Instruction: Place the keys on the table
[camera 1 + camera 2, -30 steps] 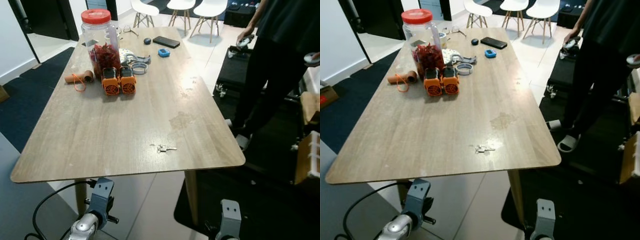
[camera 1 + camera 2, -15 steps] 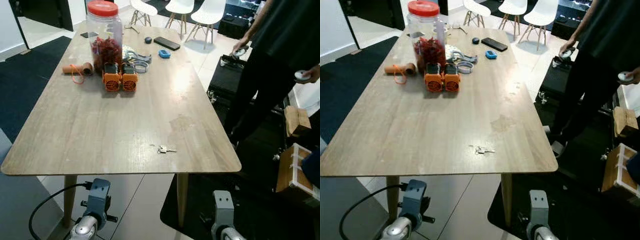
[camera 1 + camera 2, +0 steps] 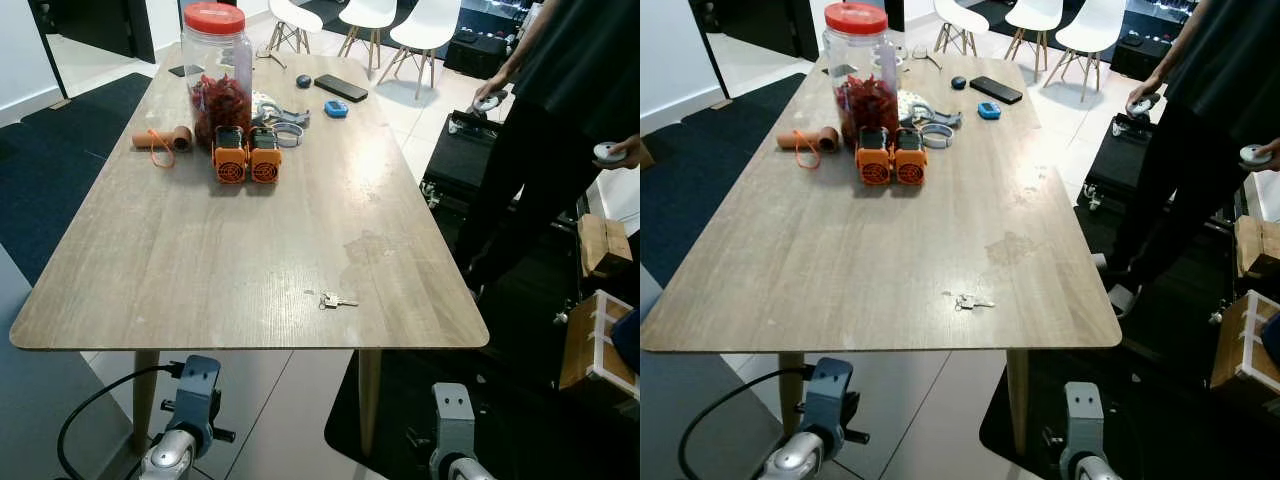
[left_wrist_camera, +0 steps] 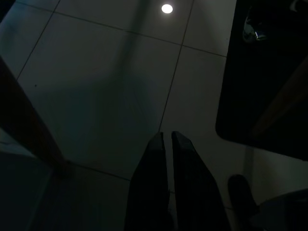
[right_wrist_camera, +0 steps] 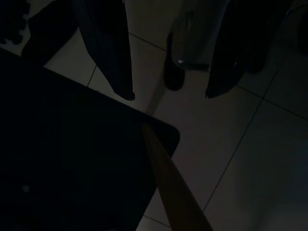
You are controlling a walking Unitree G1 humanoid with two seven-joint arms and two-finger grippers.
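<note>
A small set of silver keys point(image 3: 336, 300) lies flat on the wooden table point(image 3: 180, 260), near its front edge and right of the middle; nothing touches it. Both arms hang low below the table edge. In the left wrist view my left gripper point(image 4: 167, 136) points down at the tiled floor with its two black fingers pressed together and nothing between them. My right gripper point(image 5: 168, 95) hangs over the floor with its fingers wide apart and empty, above a table leg and a dark mat.
At the table's far end stand a red-lidded jar point(image 3: 218, 60), two orange devices point(image 3: 246, 159), a cardboard roll point(image 3: 165, 138), tape rings point(image 3: 284, 128), a phone point(image 3: 340, 87) and a blue item point(image 3: 335, 108). A person point(image 3: 560, 120) in black stands right of the table. White chairs point(image 3: 395, 25) stand beyond.
The camera has shifted slightly, so the table sits a little differently in the picture. The keys and both hanging arms have kept their places.
</note>
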